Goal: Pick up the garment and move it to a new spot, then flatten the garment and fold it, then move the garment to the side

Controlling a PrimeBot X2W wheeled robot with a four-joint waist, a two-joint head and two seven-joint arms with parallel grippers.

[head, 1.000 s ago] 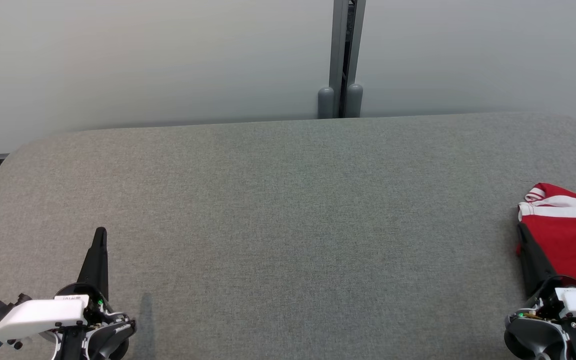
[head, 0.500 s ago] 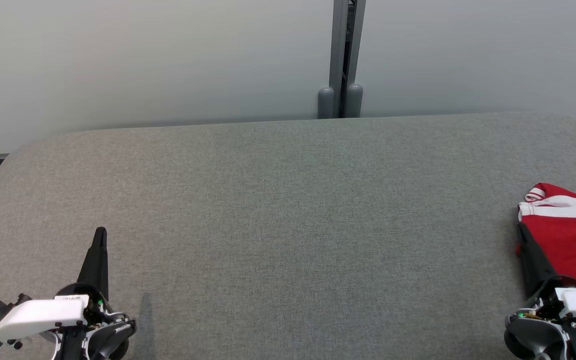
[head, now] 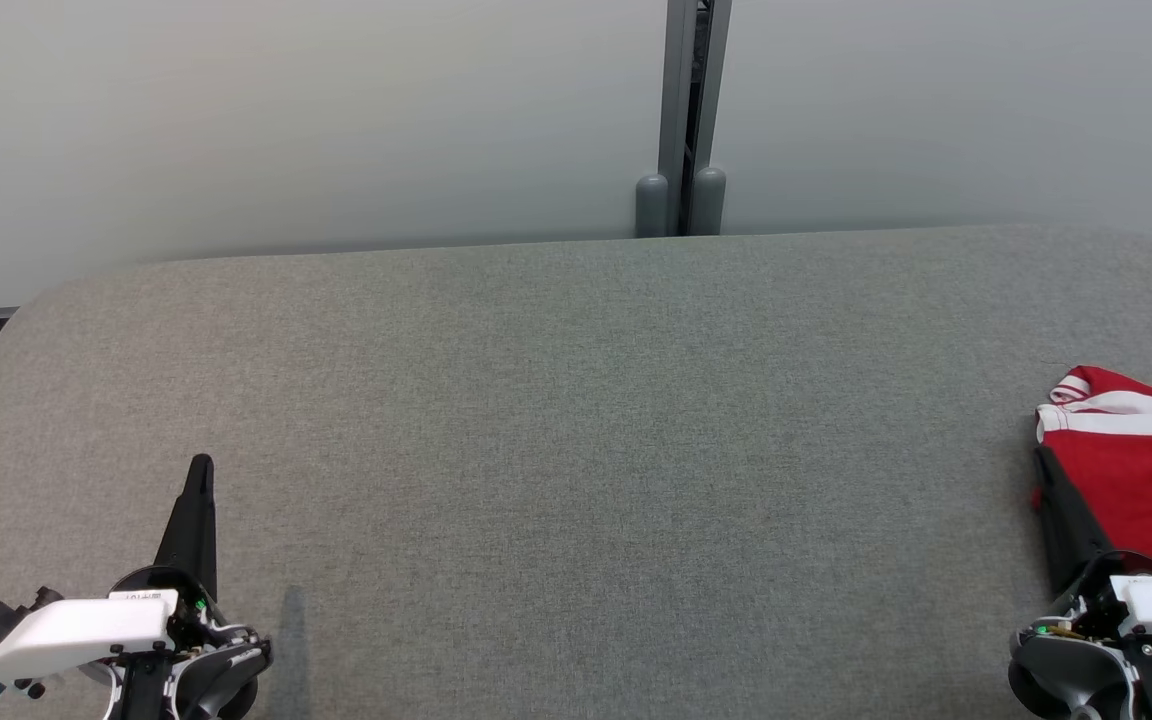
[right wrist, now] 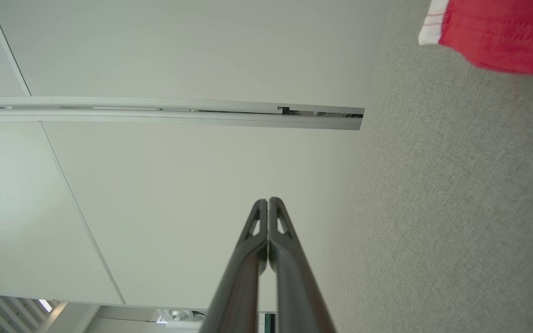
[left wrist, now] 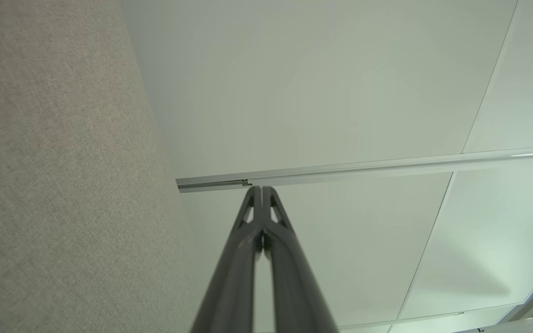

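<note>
At the lower left, nearest the camera, the left gripper is seen over the grey table, fingers pressed together. At the lower right, the right gripper is likewise closed on itself, its tip in the air above the table, clear of the red, white-striped garment. The garment is laid at the table's right edge. Beyond, a grey post is set against the pale wall.

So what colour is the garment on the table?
The garment is red with white stripes along one edge, seen best in the head view.

Lab: padded grey table, partition panels
</note>
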